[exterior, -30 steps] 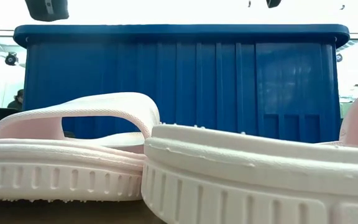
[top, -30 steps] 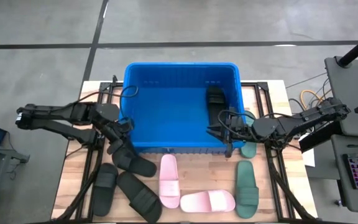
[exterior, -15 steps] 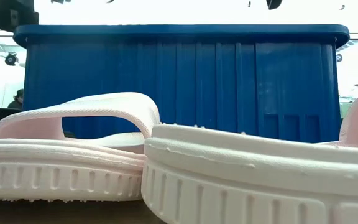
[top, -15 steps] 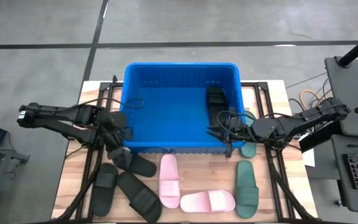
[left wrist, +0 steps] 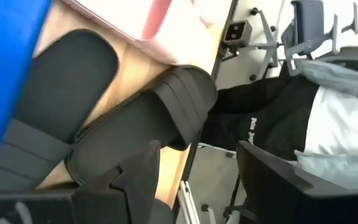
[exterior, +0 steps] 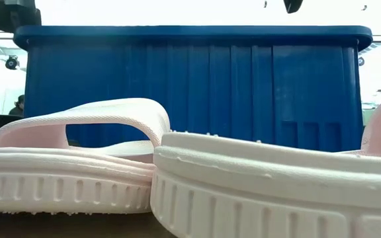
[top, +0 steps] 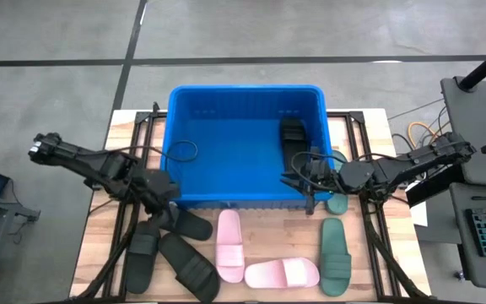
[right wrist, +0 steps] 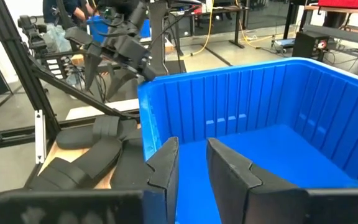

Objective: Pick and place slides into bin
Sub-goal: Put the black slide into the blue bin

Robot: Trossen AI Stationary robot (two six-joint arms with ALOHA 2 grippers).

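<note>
Even, soft overhead light. In the low view, white glare floods above the bin (exterior: 190, 86). The nearest pink sandal (exterior: 270, 192) looks blurred.

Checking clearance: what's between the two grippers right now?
High view: the bin's near wall and blue floor span the stretch between left gripper and right gripper.

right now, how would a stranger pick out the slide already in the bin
Find the big blue bin at the table's far side. One black slide lies on its floor against the right wall. It is the only slide inside; all others lie on the wood outside.

Robotics lab (metal rig frames (right wrist: 39, 134))
</note>
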